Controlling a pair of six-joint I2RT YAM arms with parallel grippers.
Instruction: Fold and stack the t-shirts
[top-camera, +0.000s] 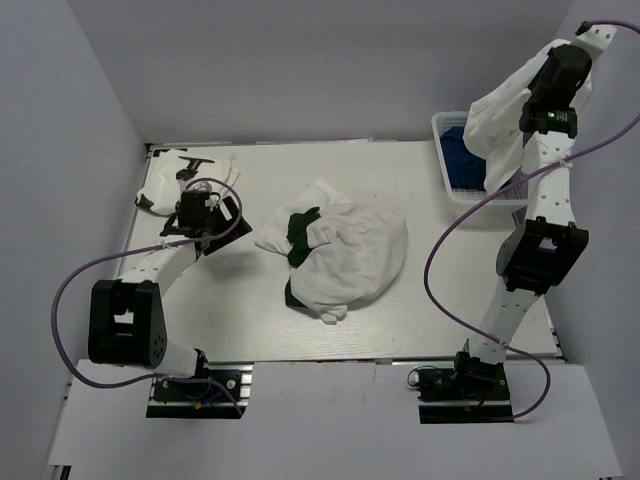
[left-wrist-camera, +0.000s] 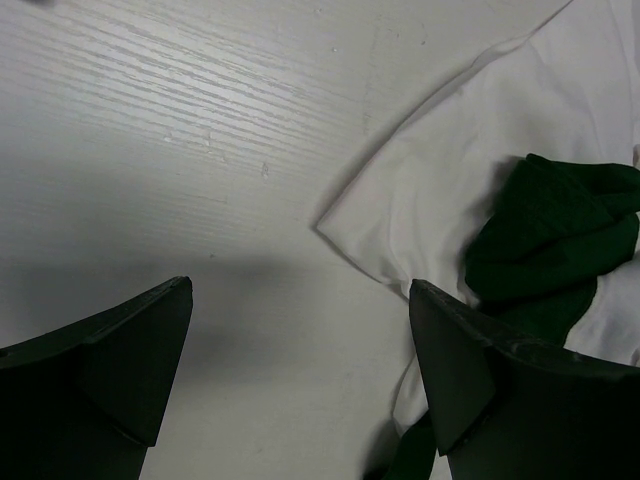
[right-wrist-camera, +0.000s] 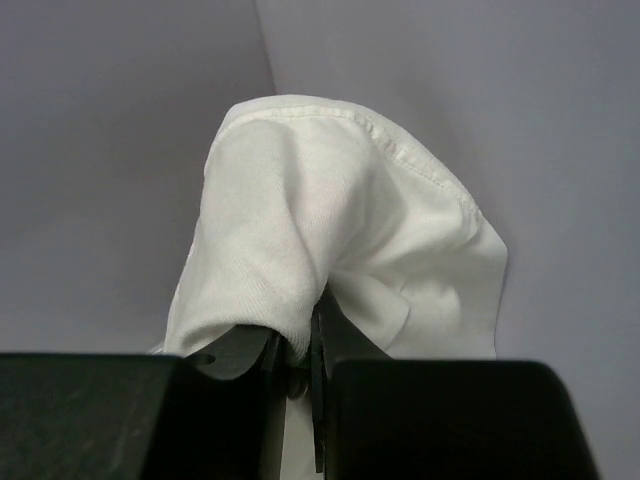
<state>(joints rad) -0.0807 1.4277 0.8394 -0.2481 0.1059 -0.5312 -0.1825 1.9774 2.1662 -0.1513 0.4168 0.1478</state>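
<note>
Counting two sure t-shirts, one basket and two arms, plus a third white bundle (top-camera: 158, 190) at the counter's far left, half hidden behind the left arm (top-camera: 150, 270) and too unclear to name. Finding one white t-shirt (top-camera: 345, 255) crumpled mid-counter, soft and creased, with dark green print bunched into its left side. Finding the second white t-shirt (top-camera: 500, 130) hanging high at the far right, fine knit with a stitched hem, pinched between the closed right jaws above a white lattice basket (top-camera: 443, 160) holding something blue (top-camera: 465, 160). Noting the left jaws low over bare wood, spread wide and holding nothing, black and wedge-shaped, just beside the crumpled shirt's pointed edge. Resting everything on a pale, matte, wood-grain counter (top-camera: 250, 320), boxed by plain grey-lilac walls (top-camera: 300, 60) on three sides.
</note>
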